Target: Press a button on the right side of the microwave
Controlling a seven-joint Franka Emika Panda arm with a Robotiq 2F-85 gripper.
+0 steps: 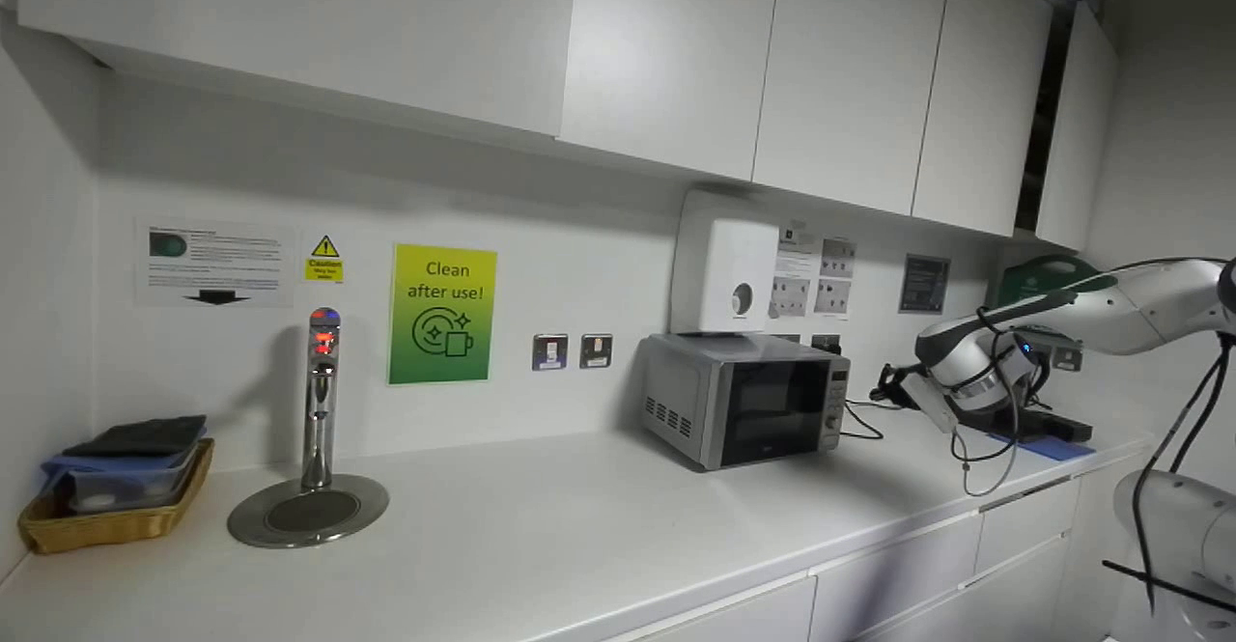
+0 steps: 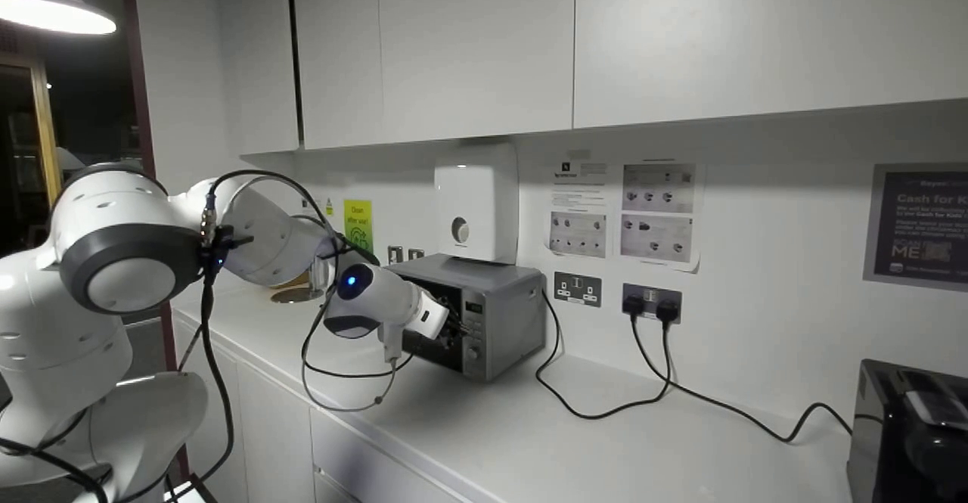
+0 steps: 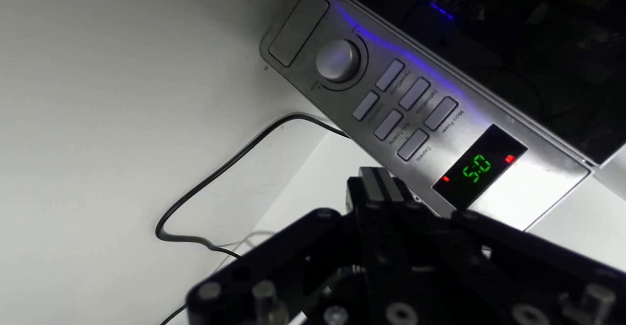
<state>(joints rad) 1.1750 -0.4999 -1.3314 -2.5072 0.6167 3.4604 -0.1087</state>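
The silver-grey microwave [image 1: 681, 386] stands on the counter with its dark glass door shut; it also shows in an exterior view [image 2: 518, 321]. In the wrist view its control panel [image 3: 437, 151] appears tilted, with a round knob [image 3: 337, 60], several grey buttons such as Express [image 3: 413, 144], and a lit display [image 3: 479, 167] with green digits and red marks. My gripper [image 3: 381, 183] is shut and empty, its fingertips by the panel's edge near the display and the Express button. In an exterior view the gripper [image 2: 458, 329] is in front of the panel; contact cannot be told.
A black cable [image 2: 560, 382] runs from the wall sockets along the counter. A white dispenser [image 1: 724, 261] hangs above the microwave. A black machine [image 2: 900, 427] stands further along the counter. A chrome tap [image 1: 321, 410] and a basket [image 1: 116, 526] stand at the far end.
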